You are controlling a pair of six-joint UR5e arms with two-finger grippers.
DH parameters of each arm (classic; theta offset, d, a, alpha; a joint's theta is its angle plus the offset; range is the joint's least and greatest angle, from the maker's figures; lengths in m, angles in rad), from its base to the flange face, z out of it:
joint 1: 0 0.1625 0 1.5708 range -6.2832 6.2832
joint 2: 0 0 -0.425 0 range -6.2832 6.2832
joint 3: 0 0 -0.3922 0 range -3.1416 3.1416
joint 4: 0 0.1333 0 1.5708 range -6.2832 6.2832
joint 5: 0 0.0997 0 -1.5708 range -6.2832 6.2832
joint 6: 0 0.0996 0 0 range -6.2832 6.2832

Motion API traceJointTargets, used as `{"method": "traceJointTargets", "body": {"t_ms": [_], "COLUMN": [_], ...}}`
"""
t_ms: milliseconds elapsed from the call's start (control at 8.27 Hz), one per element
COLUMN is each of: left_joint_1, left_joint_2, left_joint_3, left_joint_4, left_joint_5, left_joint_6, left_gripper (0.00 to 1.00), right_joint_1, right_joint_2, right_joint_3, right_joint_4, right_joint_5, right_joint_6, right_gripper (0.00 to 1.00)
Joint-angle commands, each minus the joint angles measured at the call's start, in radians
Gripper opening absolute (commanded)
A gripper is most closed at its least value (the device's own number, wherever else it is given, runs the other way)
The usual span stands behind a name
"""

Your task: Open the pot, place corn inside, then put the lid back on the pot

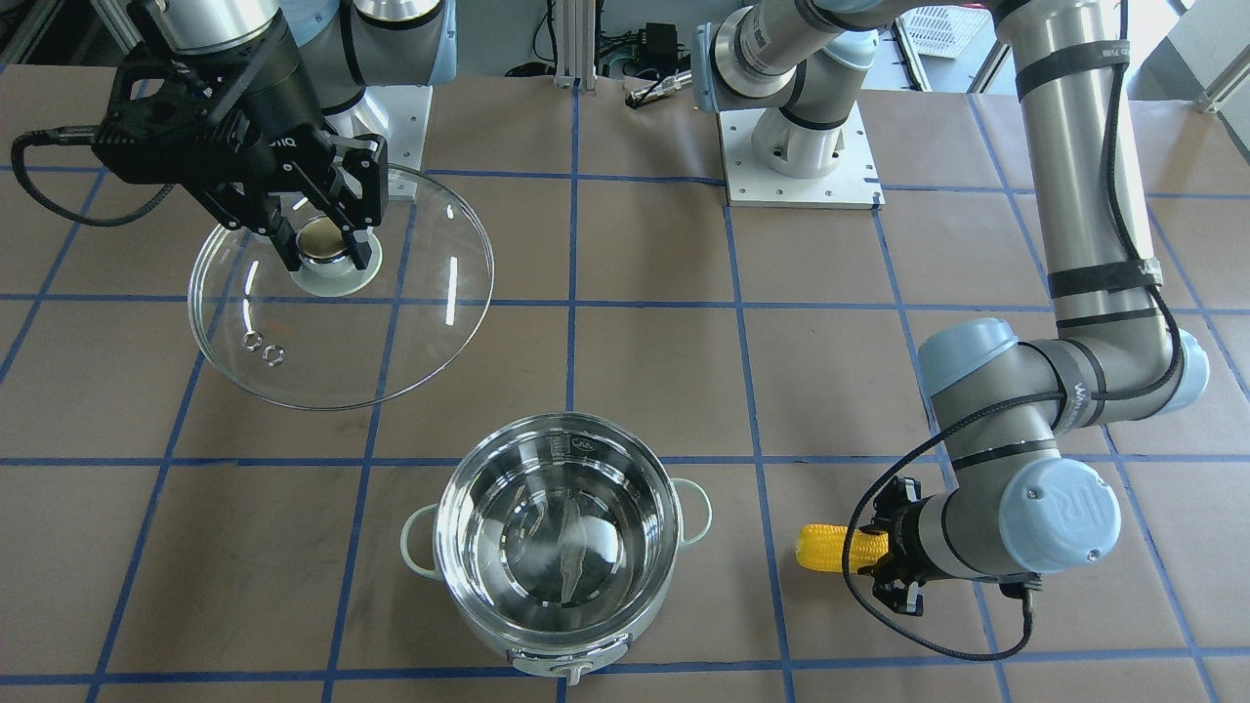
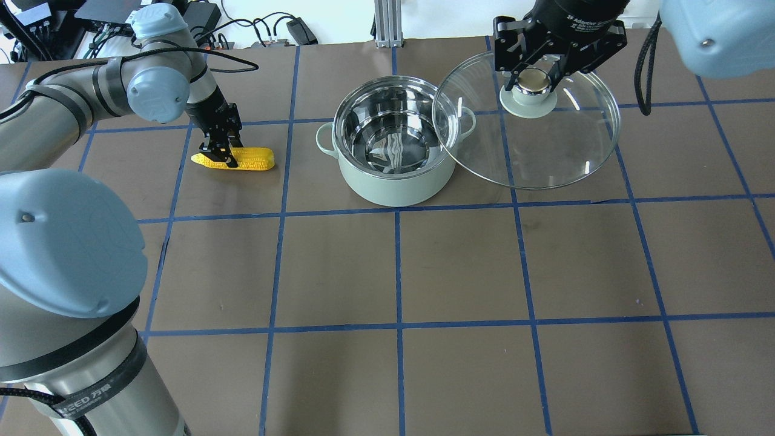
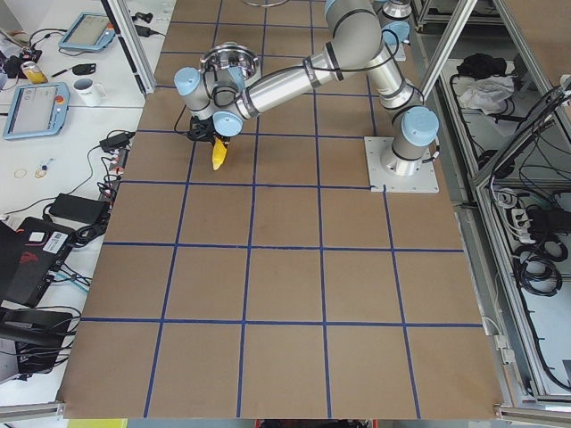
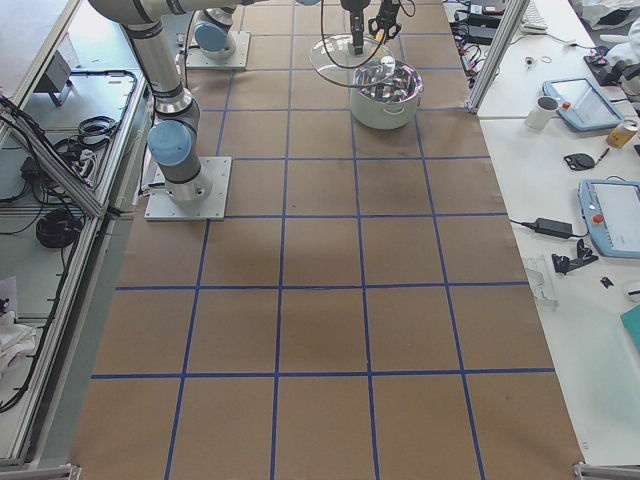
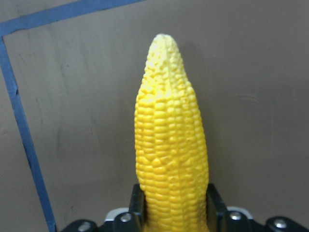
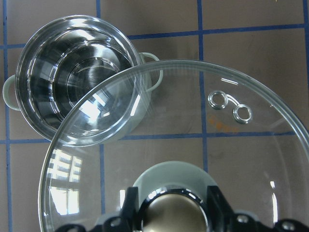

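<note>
The pot (image 2: 393,178) stands open and empty at the table's far middle; it also shows in the front view (image 1: 557,532) and the right wrist view (image 6: 72,77). My right gripper (image 2: 533,82) is shut on the beige knob of the glass lid (image 2: 545,151) and holds it in the air beside the pot, its edge overlapping the pot's rim in the overhead view. The lid also shows in the front view (image 1: 391,332). The yellow corn (image 2: 248,160) lies to the pot's other side. My left gripper (image 2: 223,152) is shut on its middle, with fingers (image 5: 216,205) on both sides; the corn's tip (image 5: 166,53) points away.
The arms' white base plates (image 1: 801,166) sit at the robot's side of the table. Blue tape lines grid the brown table top (image 2: 460,266). Operators' desks with tablets (image 4: 610,215) and a mug (image 4: 545,112) stand beyond the table's far edge.
</note>
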Motion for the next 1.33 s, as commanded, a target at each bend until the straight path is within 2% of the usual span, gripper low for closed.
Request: {"method": "traceJointTargets", "body": {"t_ms": [0, 121, 363, 604, 725, 846, 967, 1209], "left_joint_1": [-0.041, -0.064, -0.132, -0.220, -0.267, -0.303, -0.339, -0.371], "left_joint_2": [0.094, 0.138, 0.185, 0.180, 0.166, 0.154, 0.149, 0.096], "left_joint_3": [0.012, 0.052, 0.200, 0.351, 0.370, 0.371, 0.371, 0.368], "left_joint_4": [-0.161, -0.233, -0.406, -0.448, -0.442, -0.433, -0.397, -0.314], "left_joint_5": [0.007, -0.001, -0.010, -0.056, -0.061, -0.111, -0.128, -0.128], "left_joint_6": [-0.009, -0.009, -0.036, -0.163, -0.223, -0.254, -0.295, -0.421], "left_gripper": [0.00, 0.00, 0.00, 0.00, 0.00, 0.00, 0.00, 0.00], "right_joint_1": [-0.001, -0.001, -0.001, -0.001, -0.001, -0.001, -0.001, -0.004], "right_joint_2": [-0.008, -0.015, -0.020, -0.021, -0.024, -0.028, -0.029, -0.031], "right_joint_3": [0.006, 0.017, 0.026, 0.026, 0.026, 0.026, 0.026, 0.026], "right_joint_4": [0.008, 0.006, 0.006, 0.008, 0.009, 0.012, 0.014, 0.024], "right_joint_5": [0.000, 0.002, 0.000, 0.006, 0.006, 0.002, 0.000, 0.002], "right_joint_6": [0.002, 0.002, 0.002, 0.002, 0.002, 0.000, -0.001, -0.004], "right_gripper": [0.22, 0.22, 0.22, 0.22, 0.22, 0.21, 0.17, 0.16]}}
